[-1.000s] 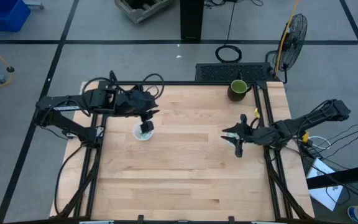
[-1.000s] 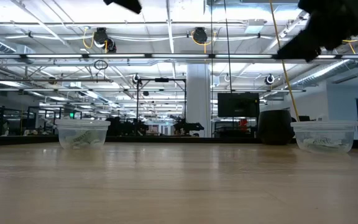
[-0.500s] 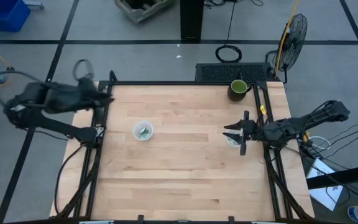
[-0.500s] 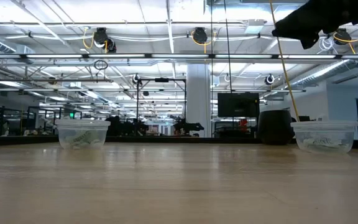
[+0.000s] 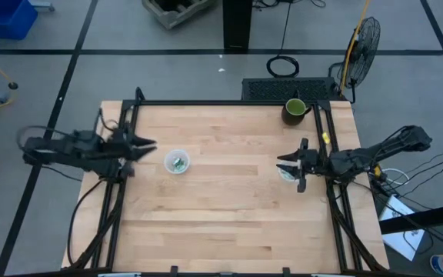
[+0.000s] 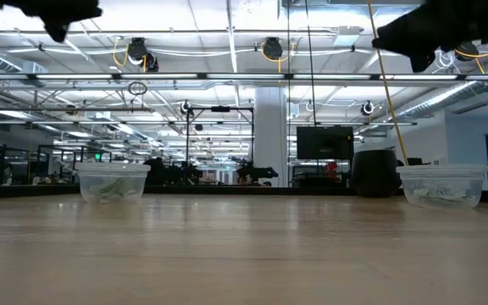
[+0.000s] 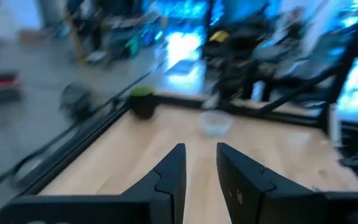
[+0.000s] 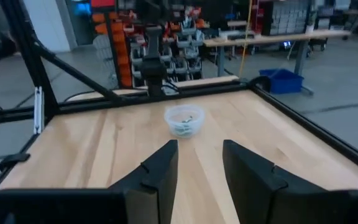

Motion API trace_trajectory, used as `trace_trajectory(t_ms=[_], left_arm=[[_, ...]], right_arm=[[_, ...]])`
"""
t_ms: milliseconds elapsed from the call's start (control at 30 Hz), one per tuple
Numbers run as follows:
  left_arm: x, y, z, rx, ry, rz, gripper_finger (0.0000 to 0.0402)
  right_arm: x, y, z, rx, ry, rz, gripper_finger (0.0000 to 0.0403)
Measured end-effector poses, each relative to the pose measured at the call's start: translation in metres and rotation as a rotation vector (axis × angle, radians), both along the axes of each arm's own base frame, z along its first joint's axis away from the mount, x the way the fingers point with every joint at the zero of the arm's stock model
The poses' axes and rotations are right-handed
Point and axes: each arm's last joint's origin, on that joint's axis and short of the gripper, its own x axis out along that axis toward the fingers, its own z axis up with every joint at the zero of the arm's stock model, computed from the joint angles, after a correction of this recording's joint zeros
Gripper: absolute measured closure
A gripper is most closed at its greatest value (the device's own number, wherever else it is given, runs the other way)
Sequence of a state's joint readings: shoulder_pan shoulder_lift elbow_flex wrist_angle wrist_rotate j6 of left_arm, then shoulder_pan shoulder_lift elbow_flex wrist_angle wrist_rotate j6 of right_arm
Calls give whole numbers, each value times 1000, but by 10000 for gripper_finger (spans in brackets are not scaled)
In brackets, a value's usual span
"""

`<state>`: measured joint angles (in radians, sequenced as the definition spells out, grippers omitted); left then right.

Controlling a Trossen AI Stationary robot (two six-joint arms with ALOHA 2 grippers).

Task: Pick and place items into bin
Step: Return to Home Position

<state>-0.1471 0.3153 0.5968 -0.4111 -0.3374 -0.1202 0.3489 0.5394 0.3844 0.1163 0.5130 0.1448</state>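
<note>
Sorting is looking done, we're judging: left gripper (image 5: 146, 145), spread & empty, is swinging off bin (image 5: 168, 162) to desk (image 5: 229, 223) edge; right gripper (image 5: 289, 165) is hovering spread too.

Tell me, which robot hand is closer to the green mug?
Right. The right gripper hangs by the table's right edge, close to the dark green mug. The left gripper is across the table, at its left edge.

Wooden table (image 5: 229, 215), left bin (image 5: 177, 162), right bin (image 6: 441, 185), mug (image 5: 294, 110)
</note>
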Motion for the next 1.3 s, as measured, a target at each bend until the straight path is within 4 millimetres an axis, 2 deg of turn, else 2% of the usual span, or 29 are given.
trace_trajectory(t_ms=[100,300,500,667,800,967,1167,1300], left_arm=[[13,-4,-23,29,-67,-74,307],[25,-6,-58,-3,-131,-96,307],[31,-8,-83,0,-191,-129,307],[25,-7,-79,-4,-209,-128,307],[12,-5,-72,4,-239,-127,307],[-4,-3,-72,6,-268,-125,307],[-1,-3,-76,21,-253,-102,307],[2,-4,-83,19,-287,-151,307]], right_arm=[[-1,1,-19,-37,-45,60,282],[-12,-1,-30,-65,-205,135,284],[-19,-3,-42,-68,-248,148,282],[-22,-4,-42,-64,-254,148,283],[-24,-5,-46,-66,-212,150,284],[-27,-6,-45,-48,-222,149,286],[-28,-6,-44,-68,-229,147,283],[-28,-6,-46,-67,-228,147,283]])
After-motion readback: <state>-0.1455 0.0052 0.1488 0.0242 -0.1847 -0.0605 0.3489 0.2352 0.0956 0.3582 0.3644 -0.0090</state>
